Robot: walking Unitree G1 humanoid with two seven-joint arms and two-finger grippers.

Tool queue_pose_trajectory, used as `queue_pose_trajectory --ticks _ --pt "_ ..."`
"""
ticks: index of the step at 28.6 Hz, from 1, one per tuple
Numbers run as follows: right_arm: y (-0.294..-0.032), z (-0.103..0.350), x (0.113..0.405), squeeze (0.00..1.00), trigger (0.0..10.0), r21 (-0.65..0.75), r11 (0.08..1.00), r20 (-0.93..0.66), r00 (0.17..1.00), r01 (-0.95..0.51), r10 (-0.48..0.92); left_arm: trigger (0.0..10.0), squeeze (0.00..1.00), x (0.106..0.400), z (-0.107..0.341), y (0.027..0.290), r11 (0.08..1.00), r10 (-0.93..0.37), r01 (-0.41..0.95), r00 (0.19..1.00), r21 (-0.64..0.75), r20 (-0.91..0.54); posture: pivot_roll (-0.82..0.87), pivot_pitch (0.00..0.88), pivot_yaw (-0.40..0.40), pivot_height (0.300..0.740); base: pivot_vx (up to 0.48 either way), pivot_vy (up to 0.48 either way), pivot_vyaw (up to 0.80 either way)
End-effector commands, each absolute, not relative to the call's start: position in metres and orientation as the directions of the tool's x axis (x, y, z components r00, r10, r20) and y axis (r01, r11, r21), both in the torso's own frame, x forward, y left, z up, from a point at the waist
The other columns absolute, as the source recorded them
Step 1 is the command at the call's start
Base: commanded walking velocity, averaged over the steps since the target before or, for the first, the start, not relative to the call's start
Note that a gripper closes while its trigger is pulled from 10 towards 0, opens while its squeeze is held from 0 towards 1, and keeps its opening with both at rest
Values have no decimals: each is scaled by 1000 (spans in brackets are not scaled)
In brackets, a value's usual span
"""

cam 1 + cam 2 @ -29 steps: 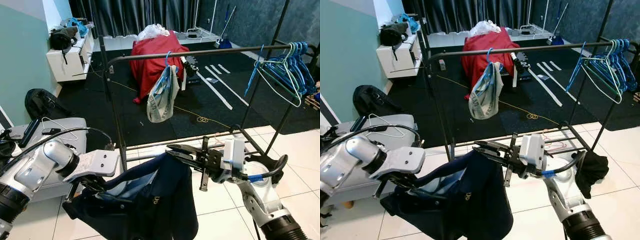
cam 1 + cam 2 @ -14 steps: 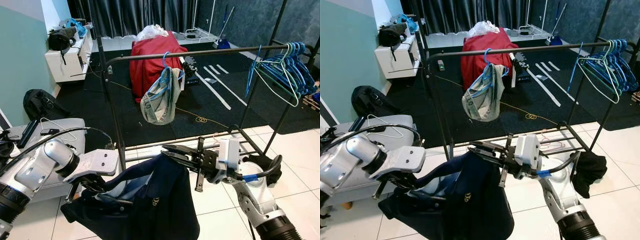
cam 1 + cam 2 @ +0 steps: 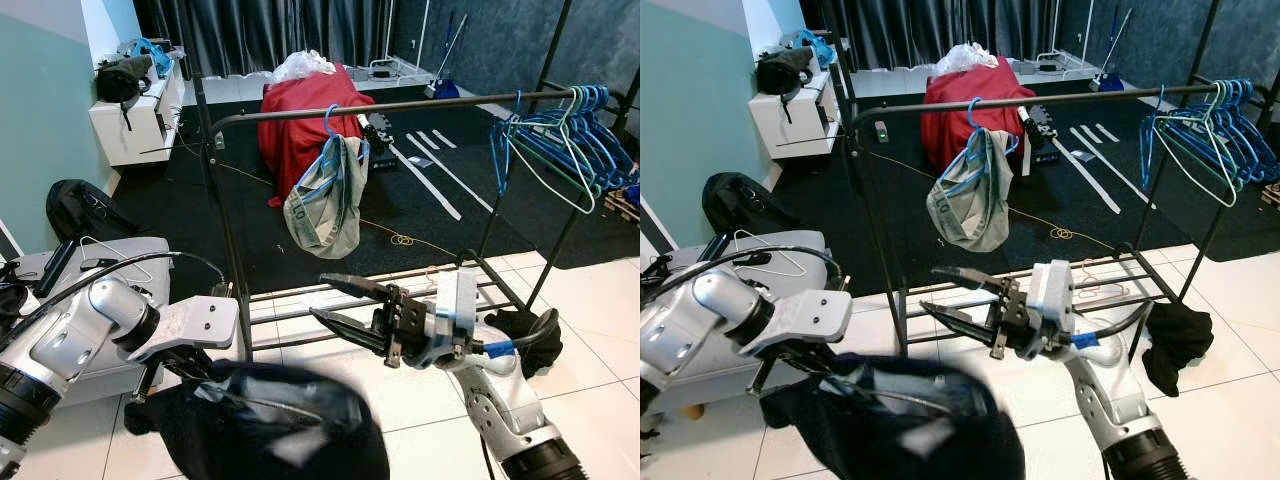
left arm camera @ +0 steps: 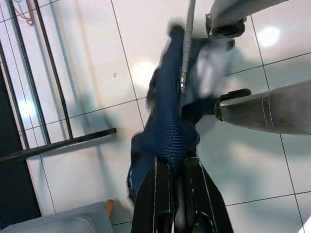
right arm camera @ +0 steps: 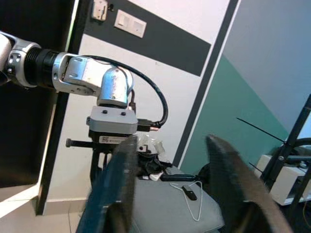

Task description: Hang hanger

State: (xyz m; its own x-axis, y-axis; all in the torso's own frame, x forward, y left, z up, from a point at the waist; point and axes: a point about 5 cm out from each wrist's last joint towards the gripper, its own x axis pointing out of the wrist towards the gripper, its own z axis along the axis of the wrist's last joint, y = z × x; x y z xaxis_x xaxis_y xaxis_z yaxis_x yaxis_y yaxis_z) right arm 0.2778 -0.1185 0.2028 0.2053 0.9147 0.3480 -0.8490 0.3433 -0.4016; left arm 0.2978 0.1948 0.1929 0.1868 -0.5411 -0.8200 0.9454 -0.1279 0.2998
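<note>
Left fingers pinching garment low, well below rail; right fingers spread, empty, nearer rail.

White tile floor under my garment rack's base, a crumpled black cloth lying beside the rack's foot; beyond, dark carpet carrying white strips and a yellow cord.
</note>
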Motion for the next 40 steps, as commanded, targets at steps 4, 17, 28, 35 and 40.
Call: queue_pose_trajectory --ticks 4,17,28,35,40 --pt "-120 204 272 0 10000 -379 339 368 196 -861 909 0 0 302 197 194 -143 -526 933 212 331 -823 -62 36 40 740 0 0 0" --pt "-172 182 310 0 10000 31 841 322 802 -540 503 0 0 307 201 192 -160 -538 908 249 388 -805 -70 45 46 740 0 0 0" --pt "-178 106 287 0 10000 163 846 -7 857 -508 515 0 0 315 223 190 -34 -624 903 315 428 -715 -69 51 56 740 0 0 0" --pt "-136 85 257 0 10000 120 574 -79 568 -810 819 0 0 319 240 186 -62 -600 887 332 457 -728 -62 48 54 740 0 0 0" --pt "-124 119 262 102 10000 138 528 146 545 -838 826 0 0 322 242 187 -82 -581 880 339 467 -740 -65 41 57 740 0 0 0"
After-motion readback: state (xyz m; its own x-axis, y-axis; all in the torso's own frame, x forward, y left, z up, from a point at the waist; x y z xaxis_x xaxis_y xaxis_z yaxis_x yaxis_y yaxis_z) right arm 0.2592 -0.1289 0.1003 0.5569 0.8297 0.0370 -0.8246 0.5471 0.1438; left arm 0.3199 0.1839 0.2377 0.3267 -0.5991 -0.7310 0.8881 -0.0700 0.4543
